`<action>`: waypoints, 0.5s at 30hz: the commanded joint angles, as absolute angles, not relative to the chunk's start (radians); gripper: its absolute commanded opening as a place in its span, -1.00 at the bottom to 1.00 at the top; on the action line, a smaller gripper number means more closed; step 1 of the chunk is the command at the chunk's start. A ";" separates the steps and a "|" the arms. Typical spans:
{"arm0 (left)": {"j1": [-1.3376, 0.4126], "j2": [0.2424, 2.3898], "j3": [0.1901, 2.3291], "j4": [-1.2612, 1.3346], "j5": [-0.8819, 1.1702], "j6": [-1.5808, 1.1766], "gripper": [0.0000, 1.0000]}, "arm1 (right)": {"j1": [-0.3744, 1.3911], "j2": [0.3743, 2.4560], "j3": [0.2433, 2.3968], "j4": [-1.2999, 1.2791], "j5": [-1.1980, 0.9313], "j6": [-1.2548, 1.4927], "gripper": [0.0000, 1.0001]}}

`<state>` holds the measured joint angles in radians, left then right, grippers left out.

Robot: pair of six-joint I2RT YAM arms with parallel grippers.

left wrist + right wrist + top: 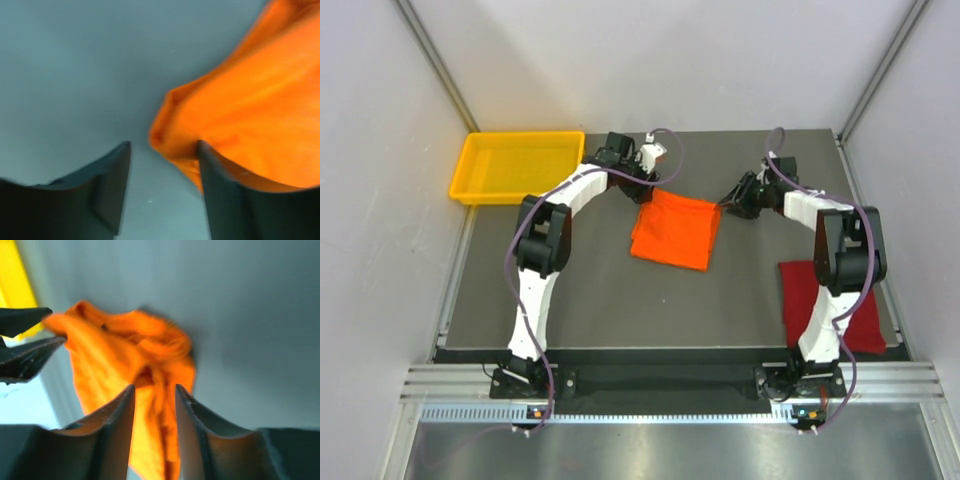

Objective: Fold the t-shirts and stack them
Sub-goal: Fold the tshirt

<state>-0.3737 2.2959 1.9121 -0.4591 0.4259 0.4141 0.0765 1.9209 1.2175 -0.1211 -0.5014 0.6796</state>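
Observation:
The bright orange t-shirt (675, 228) lies folded into a rough square at the middle back of the mat. My left gripper (653, 186) is at its far left corner. In the left wrist view that gripper (162, 147) is open, with the orange corner (240, 115) lying against its right finger. My right gripper (726, 206) is at the far right corner. Its jaws (155, 389) stand apart, with bunched orange cloth (135, 350) showing in the gap. The dark red t-shirt (800, 290) lies at the near right, partly under the right arm.
A yellow plastic tray (515, 165) stands at the back left corner, just left of the left arm's wrist. Metal frame posts rise at both back corners. The mat's front edge runs along the arm bases.

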 commanded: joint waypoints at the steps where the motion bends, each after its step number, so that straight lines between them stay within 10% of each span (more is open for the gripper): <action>1: -0.364 2.327 1.970 -0.365 0.309 0.358 0.26 | 0.040 1.911 1.233 -0.038 -0.405 0.684 -0.18; 15: -0.357 2.194 1.847 -0.322 0.409 0.252 0.28 | 0.236 1.772 1.152 -0.052 -0.183 0.454 0.21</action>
<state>-0.3576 2.2528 1.8591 -0.3882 0.3305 0.2752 0.2081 1.7267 1.0840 -0.0643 -0.2314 0.5148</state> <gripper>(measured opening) 0.638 0.612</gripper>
